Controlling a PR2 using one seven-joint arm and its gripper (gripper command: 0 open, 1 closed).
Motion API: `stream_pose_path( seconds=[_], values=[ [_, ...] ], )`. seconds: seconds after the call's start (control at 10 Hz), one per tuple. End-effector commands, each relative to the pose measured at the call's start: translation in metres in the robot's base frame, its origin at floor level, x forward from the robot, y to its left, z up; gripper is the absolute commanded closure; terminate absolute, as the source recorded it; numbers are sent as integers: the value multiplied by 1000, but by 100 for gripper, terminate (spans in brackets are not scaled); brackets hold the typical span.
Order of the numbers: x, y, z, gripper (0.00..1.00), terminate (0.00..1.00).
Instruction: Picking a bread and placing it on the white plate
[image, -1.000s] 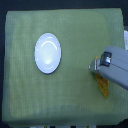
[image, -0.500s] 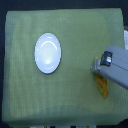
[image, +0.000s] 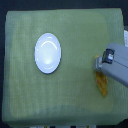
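much bare green desk (image: 75, 30) around white plate (image: 48, 53), well apart from bread (image: 102, 85) near exterior view's right edge; end effector (image: 100, 64) over bread's upper end, opening unclear.

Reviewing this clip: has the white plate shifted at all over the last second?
No. The white plate sits in the same spot on the green cloth, equally far from the cloth's edges as before.

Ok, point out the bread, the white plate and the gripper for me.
bread (image: 103, 86): exterior view, on its lower orange part below the arm.
white plate (image: 48, 53): exterior view, on its glossy centre.
gripper (image: 101, 63): exterior view, at its dark front end, over the bread's top.
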Motion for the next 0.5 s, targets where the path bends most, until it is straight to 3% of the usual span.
stream_pose_path(
  seconds=[0.0, 0.4],
  values=[
    [29, 12, 46, 100, 0],
    [52, 44, 118, 100, 0]
  ],
)
